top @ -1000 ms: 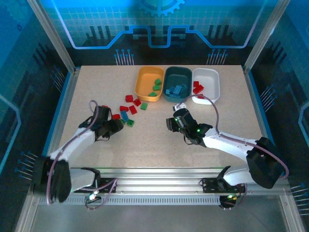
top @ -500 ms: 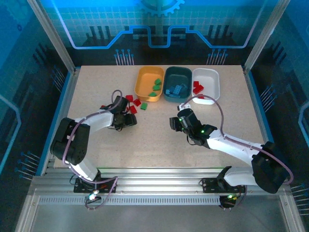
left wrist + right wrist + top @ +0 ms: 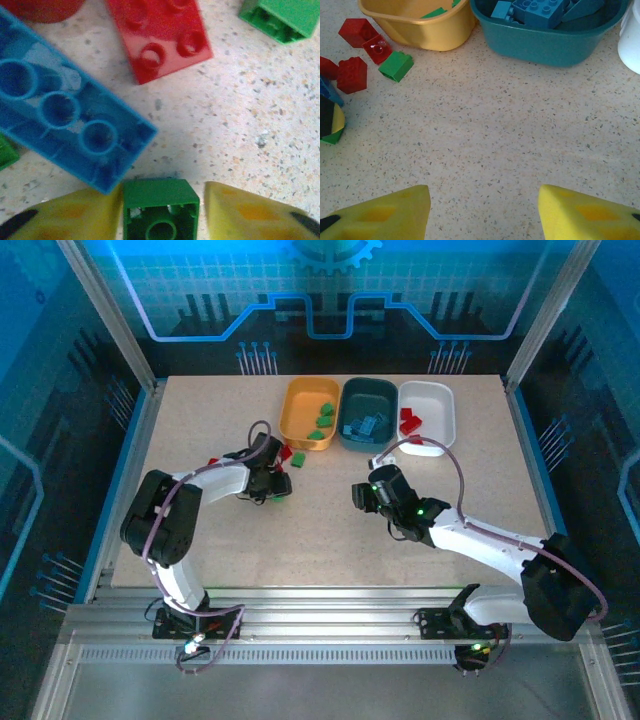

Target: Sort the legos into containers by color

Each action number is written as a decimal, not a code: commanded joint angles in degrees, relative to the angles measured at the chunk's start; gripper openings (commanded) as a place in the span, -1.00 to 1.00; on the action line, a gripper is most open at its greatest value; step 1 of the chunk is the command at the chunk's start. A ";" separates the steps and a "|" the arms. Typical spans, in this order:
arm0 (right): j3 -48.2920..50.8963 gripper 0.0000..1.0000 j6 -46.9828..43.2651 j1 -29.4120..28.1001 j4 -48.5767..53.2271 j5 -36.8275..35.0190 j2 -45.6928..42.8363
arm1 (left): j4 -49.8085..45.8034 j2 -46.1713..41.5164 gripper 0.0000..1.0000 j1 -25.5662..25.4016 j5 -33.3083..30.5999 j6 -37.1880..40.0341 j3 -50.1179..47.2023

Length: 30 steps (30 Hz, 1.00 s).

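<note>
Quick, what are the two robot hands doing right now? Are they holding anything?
Left gripper: open, with a small green brick between its jaws, not clamped yet.
Right gripper: open, holding nothing.

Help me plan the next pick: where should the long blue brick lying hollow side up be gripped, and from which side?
Pinch the blue brick across its two long walls near the middle tube, coming straight down with fingers turned to its diagonal. It lies flat, hollow side up, and lengthwise it likely outspans the jaws.
</note>
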<state>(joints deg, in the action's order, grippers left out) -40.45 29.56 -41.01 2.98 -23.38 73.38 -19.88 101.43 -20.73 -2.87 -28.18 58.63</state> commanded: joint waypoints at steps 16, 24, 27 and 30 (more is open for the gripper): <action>1.24 0.21 1.82 1.59 -0.17 -1.02 -1.30 | -8.77 -4.03 -0.50 -6.87 -0.86 1.79 14.87; 2.55 0.21 1.99 3.71 0.37 -2.42 -4.44 | -6.49 11.50 -0.54 -0.78 6.12 2.90 35.58; 3.18 0.21 2.25 4.40 0.15 -2.24 -5.31 | -5.88 19.17 -0.54 0.14 8.01 2.64 45.13; 3.18 0.21 2.52 4.87 0.36 -1.88 -5.49 | -8.25 27.71 -0.54 0.84 9.47 1.54 55.94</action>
<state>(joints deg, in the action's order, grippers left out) -38.20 31.09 -36.93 3.38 -24.69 68.84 -25.65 123.57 -20.01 2.92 -26.63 107.79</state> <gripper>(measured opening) 0.605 0.305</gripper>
